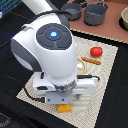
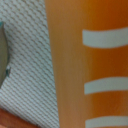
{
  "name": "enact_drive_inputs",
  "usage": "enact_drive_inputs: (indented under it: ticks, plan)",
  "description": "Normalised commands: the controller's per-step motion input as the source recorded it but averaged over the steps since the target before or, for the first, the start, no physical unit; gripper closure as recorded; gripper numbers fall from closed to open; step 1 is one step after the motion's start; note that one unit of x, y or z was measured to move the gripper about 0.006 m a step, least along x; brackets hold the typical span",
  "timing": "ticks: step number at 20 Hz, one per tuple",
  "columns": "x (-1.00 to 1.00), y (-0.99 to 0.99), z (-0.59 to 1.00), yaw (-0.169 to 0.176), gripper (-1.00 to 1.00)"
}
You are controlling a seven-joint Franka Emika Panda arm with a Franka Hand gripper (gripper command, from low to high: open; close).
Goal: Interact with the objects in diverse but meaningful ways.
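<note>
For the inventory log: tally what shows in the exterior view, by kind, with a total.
Grey pots: 2
Red tomato: 1
Orange-brown toy foods: 2
Total: 5 in view; the arm hides part of the mat.

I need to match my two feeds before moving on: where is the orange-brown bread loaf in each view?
Exterior view: only a small orange end of the bread loaf peeks out beneath the arm's wrist, on the woven mat.
Wrist view: the bread loaf fills most of the picture, orange with pale stripes.
Shared landmark: the woven mat, lying under the loaf in both.
</note>
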Motion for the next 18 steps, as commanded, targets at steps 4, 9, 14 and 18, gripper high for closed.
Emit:
enact_drive_inputs:
  ticks: [4,9,14,18]
  plan:
    - [0.32,-0.04,-0.22,0.000,1.00]
    - [0.18,-0.01,-0.06,0.000,1.00]
    - [-0.26,0.07,0.18,0.007,1.00]
    - [-0.73,0.22,0.36,0.025,1.00]
